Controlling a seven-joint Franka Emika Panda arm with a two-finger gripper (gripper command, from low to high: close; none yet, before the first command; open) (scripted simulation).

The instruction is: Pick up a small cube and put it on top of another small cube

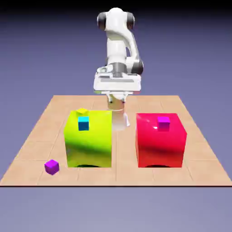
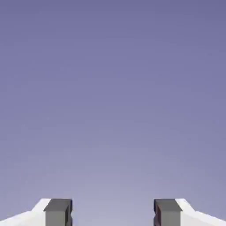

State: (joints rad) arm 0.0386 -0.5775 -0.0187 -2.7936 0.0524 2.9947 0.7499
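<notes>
Jaws: open, empty | Violet cube (image 1: 52, 167): on the tabletop (image 1: 124, 174), below and beyond the jaws, toward the exterior view's left | Step: likely approach | Next: point jaws down, reach cube

yellow-green block (image 1: 97, 152): on tiled table (image 1: 123, 174) | red block (image 1: 159, 156): apart | backdrop (image 1: 45, 54): blue-violet
</notes>
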